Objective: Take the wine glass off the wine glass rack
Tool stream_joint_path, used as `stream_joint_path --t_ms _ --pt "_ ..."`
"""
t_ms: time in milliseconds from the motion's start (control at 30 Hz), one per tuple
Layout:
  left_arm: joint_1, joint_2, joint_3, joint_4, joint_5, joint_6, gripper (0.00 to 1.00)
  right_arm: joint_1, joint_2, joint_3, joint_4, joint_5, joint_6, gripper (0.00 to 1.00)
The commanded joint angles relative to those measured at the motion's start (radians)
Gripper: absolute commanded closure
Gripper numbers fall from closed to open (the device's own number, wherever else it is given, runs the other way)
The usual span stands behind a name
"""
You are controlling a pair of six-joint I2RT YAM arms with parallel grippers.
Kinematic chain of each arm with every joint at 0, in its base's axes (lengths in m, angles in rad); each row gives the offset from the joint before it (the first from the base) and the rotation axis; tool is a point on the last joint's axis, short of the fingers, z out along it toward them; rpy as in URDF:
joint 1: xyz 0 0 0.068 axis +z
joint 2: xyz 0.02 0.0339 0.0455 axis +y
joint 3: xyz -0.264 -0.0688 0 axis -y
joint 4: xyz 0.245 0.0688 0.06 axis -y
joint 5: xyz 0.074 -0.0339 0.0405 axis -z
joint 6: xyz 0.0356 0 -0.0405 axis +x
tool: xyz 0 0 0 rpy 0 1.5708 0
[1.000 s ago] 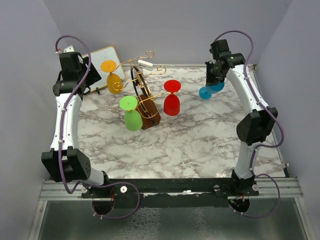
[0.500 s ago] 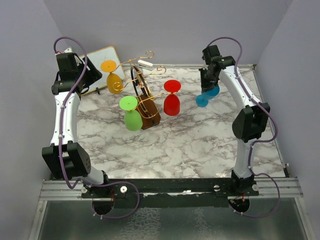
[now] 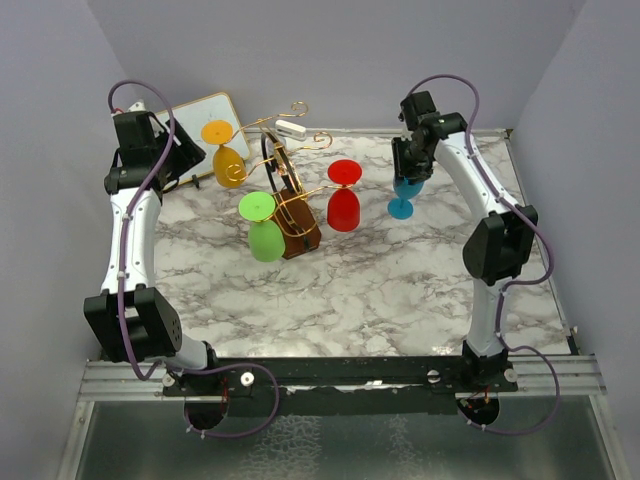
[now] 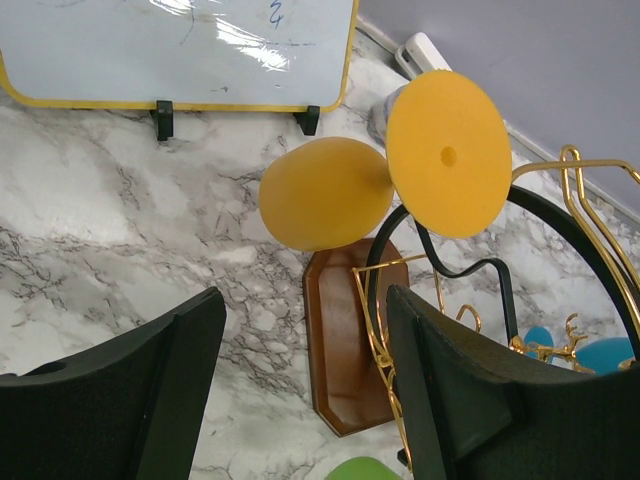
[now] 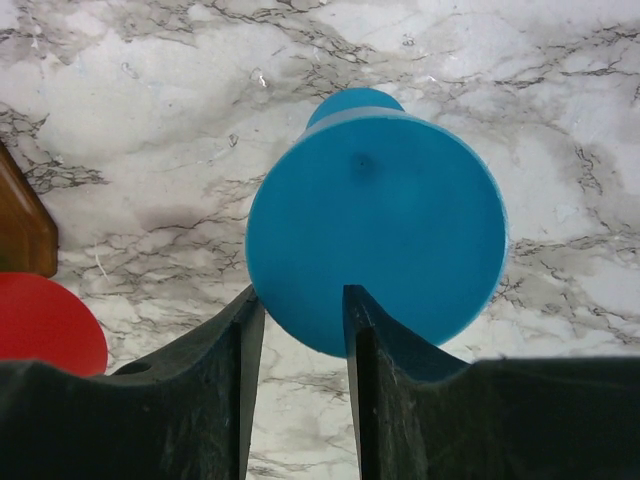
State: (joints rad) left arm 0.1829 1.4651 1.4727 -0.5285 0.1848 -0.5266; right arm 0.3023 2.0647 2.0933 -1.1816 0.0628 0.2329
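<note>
The wine glass rack (image 3: 287,190), gold wire on a brown block (image 4: 348,345), stands at the table's back left. A yellow wine glass (image 3: 228,163), a green one (image 3: 265,236) and a red one (image 3: 343,207) hang from it foot up. A blue wine glass (image 3: 402,200) is off the rack, standing on the marble to its right. My right gripper (image 3: 408,172) is just above it. In the right wrist view my right gripper (image 5: 300,310) has its fingers apart, and the blue glass's open bowl faces the camera just beyond them. My left gripper (image 4: 305,395) is open, short of the yellow glass (image 4: 325,195).
A white board with a yellow frame (image 3: 203,113) leans at the back left behind the rack. A small white object (image 3: 290,127) lies by the rack's top hooks. Grey walls close in the marble table (image 3: 400,290) on three sides.
My right arm has swung left and down with the blue glass, bringing it from mid-air to the table surface, and its jaws have parted. The left arm has hardly moved.
</note>
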Motion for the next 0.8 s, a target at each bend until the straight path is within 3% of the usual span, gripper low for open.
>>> stream_joint_path --t_ms 0,200,400,567,767 --pt "0.007 -0.085 -0.049 0.076 0.011 -0.026 0.32 0.009 -0.151 0.022 0.022 -0.002 0.006 0.62" --pt "0.011 -0.112 -0.107 0.117 0.016 -0.052 0.32 0.012 -0.386 -0.127 0.139 -0.029 0.022 0.62" --pt "0.042 -0.08 -0.114 0.193 0.082 -0.117 0.31 0.013 -0.683 -0.374 0.355 -0.315 0.023 0.53" --pt "0.129 -0.019 -0.175 0.378 0.258 -0.242 0.31 0.012 -0.818 -0.507 0.445 -0.483 0.037 0.52" --pt "0.151 0.071 -0.263 0.737 0.472 -0.473 0.35 0.013 -0.889 -0.591 0.511 -0.526 0.041 0.52"
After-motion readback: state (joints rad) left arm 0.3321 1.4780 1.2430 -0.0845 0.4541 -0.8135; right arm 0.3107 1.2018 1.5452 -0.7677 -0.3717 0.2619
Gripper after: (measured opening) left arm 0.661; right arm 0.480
